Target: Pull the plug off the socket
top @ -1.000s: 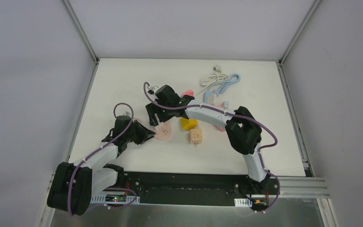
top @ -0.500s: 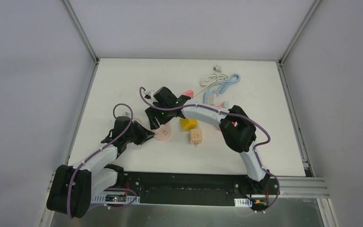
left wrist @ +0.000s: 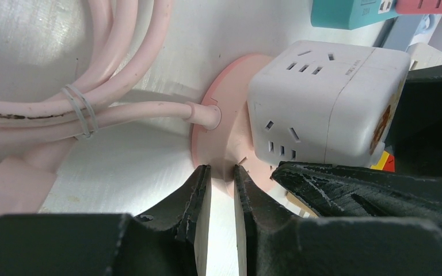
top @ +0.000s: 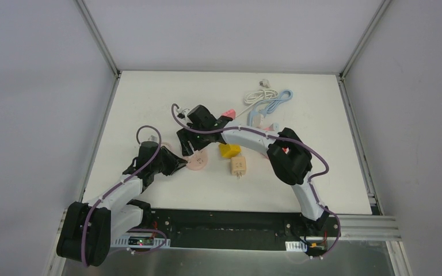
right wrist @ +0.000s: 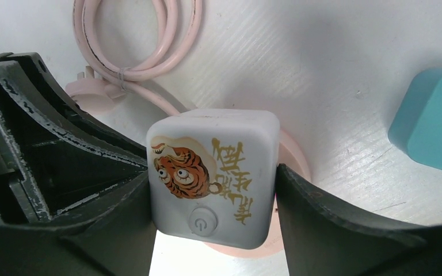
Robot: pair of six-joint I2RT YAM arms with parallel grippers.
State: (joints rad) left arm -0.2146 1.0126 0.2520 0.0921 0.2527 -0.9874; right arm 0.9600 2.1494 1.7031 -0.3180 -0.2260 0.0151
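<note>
Arms are 2, and both meet near the middle of the white table point(top: 149, 98), at 1 pink round socket point(left wrist: 227, 144). In this socket sits 1 plug, a white cube plug point(left wrist: 322, 103) with a tiger picture and a power button on its top face; it stands upright on the pink disc. The left gripper point(left wrist: 221, 171) has its 2 fingers almost together, clamped on the thin rim of the socket. The right gripper point(right wrist: 212, 172) has 1 finger on each side of the cube; they seem to touch its 2 sides, but I cannot tell if they press it. 1 pink cable point(left wrist: 121, 112) leaves the socket and lies in loops beside it, bound by 1 pale tie point(left wrist: 80, 109). Right of the socket lie 1 yellow block point(top: 229, 150) and 1 beige adapter point(top: 239, 167), near each other. At the far side are 1 white cable point(top: 259, 92) and 1 blue cable point(top: 276, 102), coiled side by side. 1 teal box point(right wrist: 434, 132) shows near the plug in the right wrist view.
</note>
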